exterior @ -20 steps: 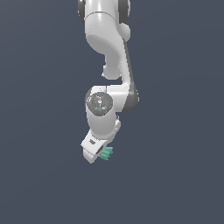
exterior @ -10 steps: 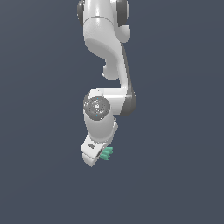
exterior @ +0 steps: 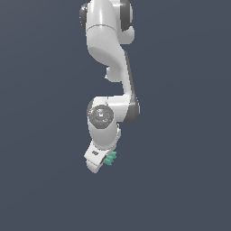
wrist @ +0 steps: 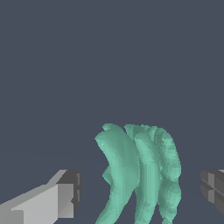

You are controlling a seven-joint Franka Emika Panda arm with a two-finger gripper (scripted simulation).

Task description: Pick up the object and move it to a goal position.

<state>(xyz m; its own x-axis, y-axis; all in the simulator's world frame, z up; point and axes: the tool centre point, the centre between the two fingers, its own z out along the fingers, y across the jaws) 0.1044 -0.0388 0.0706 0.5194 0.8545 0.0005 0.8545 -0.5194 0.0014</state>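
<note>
In the exterior view the white Panda arm [exterior: 110, 58] hangs down from twelve o'clock through a round grey-faced joint near the frame's centre. Below that joint the gripper [exterior: 104, 161] points toward about seven o'clock. The teal-green object [exterior: 110, 158] shows as a small ridged lump at the gripper's four o'clock edge, touching the white hand and mostly hidden behind it. Everything sits against a flat dark blue-grey backdrop [exterior: 189, 135]. From here the fingers cannot be made out, so how far apart they stand cannot be told.

In the wrist view the object [wrist: 140, 175] fills the space between the two fingers, its wavy ridges running upright. One finger [wrist: 65, 192] shows a dark pad facing the object with a gap of backdrop between them. The other finger's pad [wrist: 213, 186] also stands clear of the object. The jaws are spread wide with the object between them, and neither pad is seen touching it.
</note>
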